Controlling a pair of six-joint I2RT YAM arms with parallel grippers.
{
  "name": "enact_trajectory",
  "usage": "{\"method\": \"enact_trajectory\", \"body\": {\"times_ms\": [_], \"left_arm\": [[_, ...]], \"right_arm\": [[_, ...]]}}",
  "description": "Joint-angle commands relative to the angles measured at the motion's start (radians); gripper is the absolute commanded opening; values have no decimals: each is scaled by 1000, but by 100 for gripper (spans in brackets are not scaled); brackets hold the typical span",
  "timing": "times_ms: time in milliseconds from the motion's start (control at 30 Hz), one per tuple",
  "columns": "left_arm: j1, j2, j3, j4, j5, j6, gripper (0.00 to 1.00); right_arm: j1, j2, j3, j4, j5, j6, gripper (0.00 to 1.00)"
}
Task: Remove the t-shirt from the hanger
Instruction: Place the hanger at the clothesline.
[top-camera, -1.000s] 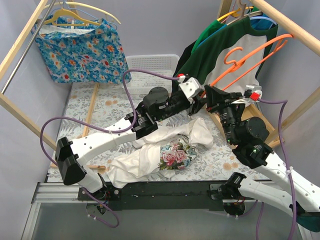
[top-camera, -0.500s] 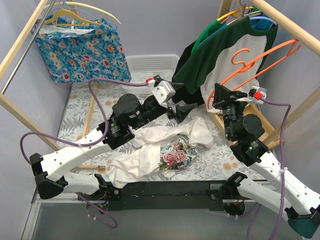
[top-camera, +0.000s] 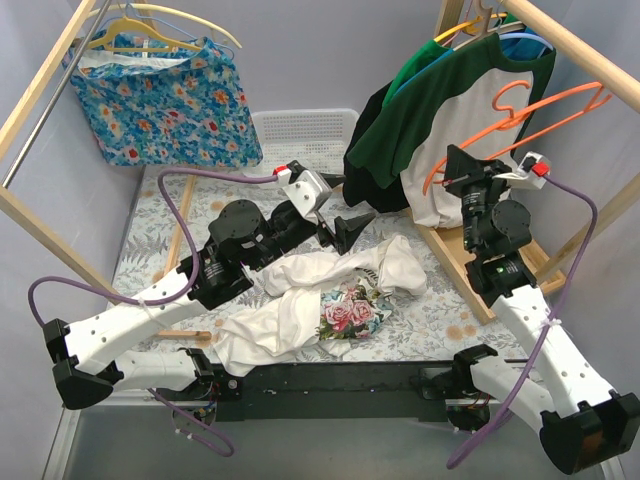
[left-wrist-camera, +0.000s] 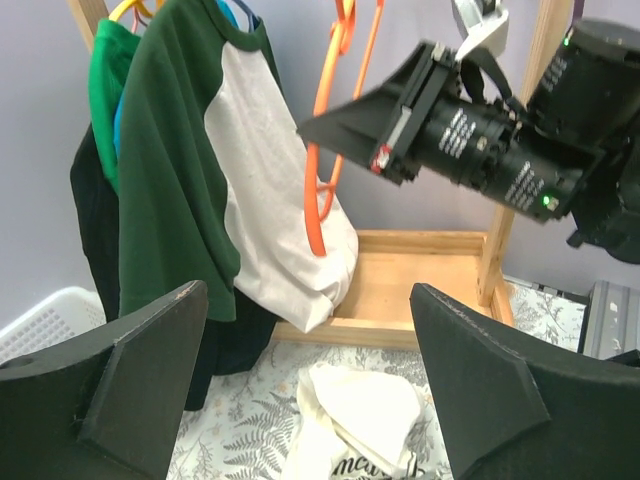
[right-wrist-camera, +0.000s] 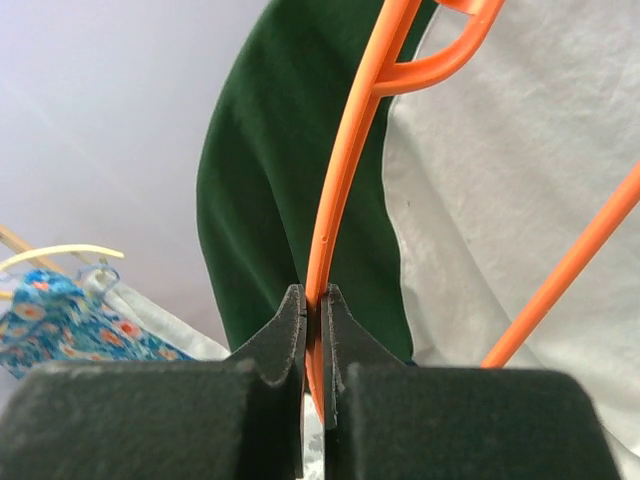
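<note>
The white t-shirt (top-camera: 330, 295) with a rose print lies crumpled on the fern-patterned table, off the hanger; part of it shows low in the left wrist view (left-wrist-camera: 365, 410). The bare orange hanger (top-camera: 520, 125) is held up near the right wooden rail, in front of a green-and-white shirt. My right gripper (top-camera: 452, 178) is shut on its sloping shoulder, seen close in the right wrist view (right-wrist-camera: 313, 310) with the hanger (right-wrist-camera: 350, 170) pinched between the jaws. My left gripper (top-camera: 350, 228) is open and empty above the t-shirt's far end, its jaws wide apart (left-wrist-camera: 305, 300).
A green-and-white raglan shirt (top-camera: 450, 90) and dark garments hang on the right rack. A blue floral garment (top-camera: 160, 90) hangs at the back left. A white basket (top-camera: 300, 130) stands at the back. A wooden rack base (top-camera: 470, 260) lies on the right.
My right gripper has moved the orange hanger to the right, toward the rail. My left arm has drawn back to the left, away from the right gripper, and its gripper has opened wider.
</note>
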Motion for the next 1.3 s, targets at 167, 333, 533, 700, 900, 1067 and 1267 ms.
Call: {"method": "enact_trajectory", "body": {"times_ms": [167, 333, 533, 700, 900, 1067, 1267], "left_arm": [[-4, -42, -13, -27, -31, -11, 83], [-4, -52, -16, -38, -38, -13, 83], [-4, -57, -21, -43, -43, -13, 83], [-4, -57, -22, -43, -46, -13, 83], [-4, -54, -25, -43, -48, -14, 83], [-4, -60, -33, -41, -54, -14, 83], [-4, -65, -47, -41, -61, -16, 83]], "right_arm": [[-166, 79, 95, 235, -190, 196, 1], [-258, 150, 126, 289, -290, 352, 1], [-333, 231, 209, 337, -414, 417, 1], [-349, 256, 261, 321, -453, 413, 1], [-385, 262, 272, 297, -497, 474, 1], [-444, 256, 211, 303, -514, 575, 1], [-470, 237, 183, 306, -516, 604, 1]]}}
